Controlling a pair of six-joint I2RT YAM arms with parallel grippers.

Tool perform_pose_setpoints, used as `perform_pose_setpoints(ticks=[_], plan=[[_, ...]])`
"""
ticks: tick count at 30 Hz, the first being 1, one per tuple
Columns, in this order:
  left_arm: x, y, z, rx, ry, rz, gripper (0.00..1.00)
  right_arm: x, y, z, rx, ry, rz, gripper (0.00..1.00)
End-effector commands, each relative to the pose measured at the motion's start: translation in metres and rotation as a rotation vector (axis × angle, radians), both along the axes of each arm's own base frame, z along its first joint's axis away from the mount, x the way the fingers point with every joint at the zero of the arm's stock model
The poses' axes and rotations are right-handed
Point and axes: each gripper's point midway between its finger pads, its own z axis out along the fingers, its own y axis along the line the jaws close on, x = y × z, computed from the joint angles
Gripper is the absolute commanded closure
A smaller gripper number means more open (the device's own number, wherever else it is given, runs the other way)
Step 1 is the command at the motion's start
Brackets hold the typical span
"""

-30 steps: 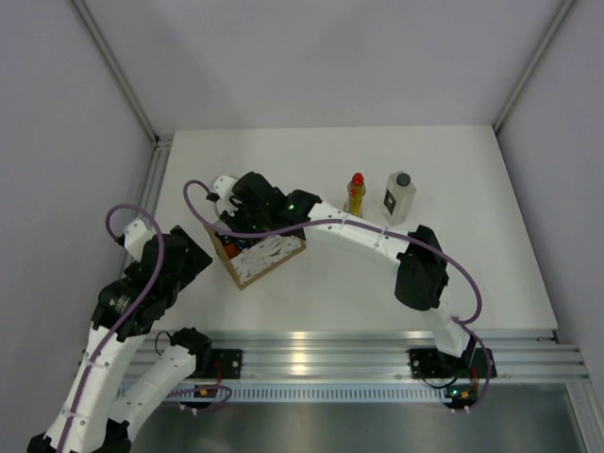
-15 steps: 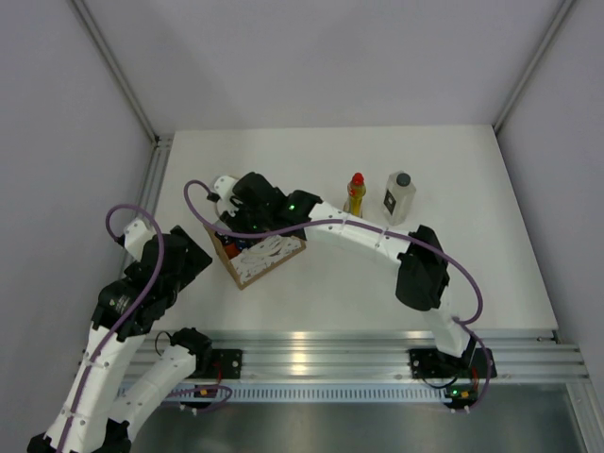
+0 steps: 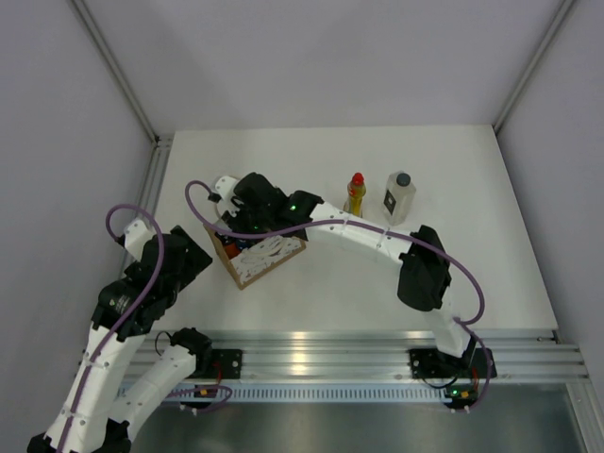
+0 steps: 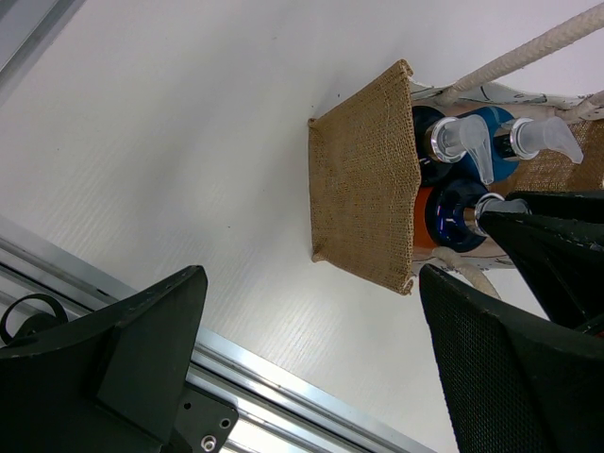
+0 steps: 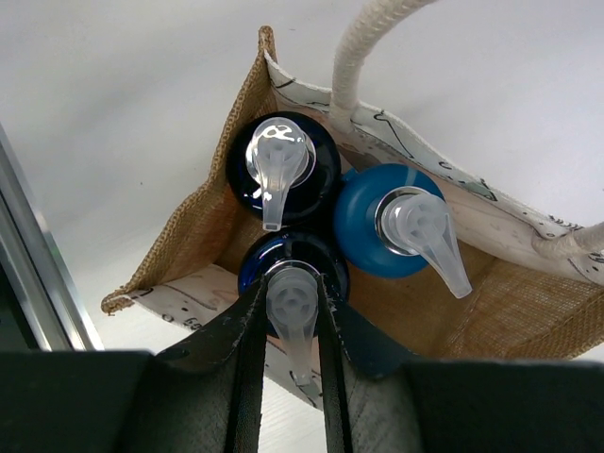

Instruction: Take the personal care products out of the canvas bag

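— What moved?
— Barely anything: the right arm's elbow (image 3: 422, 274) shifted a hair.
— Left to right?
— The left end effector (image 4: 311, 283) is spread wide beside the tan woven canvas bag (image 3: 267, 255) on the white tabletop (image 3: 321, 293). The right end effector (image 5: 290, 288) pinches a dark-capped pump bottle (image 5: 291, 274) inside it. Bare grey walls (image 3: 311, 57) stand around.

In the top view the right pincer (image 5: 291, 291) covers the canvas bag's (image 3: 269, 257) mouth, hiding its bottles (image 5: 382, 222).

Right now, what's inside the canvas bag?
Inside the canvas bag stand three pump bottles: a dark-topped bottle, a lighter blue bottle, and a second dark-topped bottle whose pump sits between the right gripper's fingers. Their lower bodies and anything beneath them are covered.
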Motion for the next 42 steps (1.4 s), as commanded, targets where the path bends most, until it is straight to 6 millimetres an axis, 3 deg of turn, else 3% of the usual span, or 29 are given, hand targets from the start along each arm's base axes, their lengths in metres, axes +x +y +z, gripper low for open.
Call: perform_pose_setpoints(ticks=[1,3,10,16,30,42], plan=[[-0.004,0.003,0.004,0.003,-0.011,0.004,0.02,-0.004,-0.006,0.02,0.019,-0.02,-0.006,1.0],[-0.004,0.003,0.004,0.002,-0.009,0.003,0.02,-0.003,-0.006,0.026,0.029,-0.027,-0.01,1.0],[-0.002,-0.002,-0.005,-0.006,0.024,-0.007,0.02,0.009,-0.013,0.082,0.109,-0.122,-0.077,1.0],[0.001,-0.007,-0.009,-0.02,0.036,-0.019,0.02,0.01,-0.022,0.117,0.165,-0.167,-0.097,1.0],[0.007,-0.019,-0.02,-0.035,0.074,-0.061,0.02,0.007,-0.049,0.183,0.291,-0.206,-0.152,1.0],[0.008,-0.021,-0.024,-0.029,0.09,-0.074,0.02,0.007,-0.105,0.263,0.404,-0.299,-0.241,1.0]])
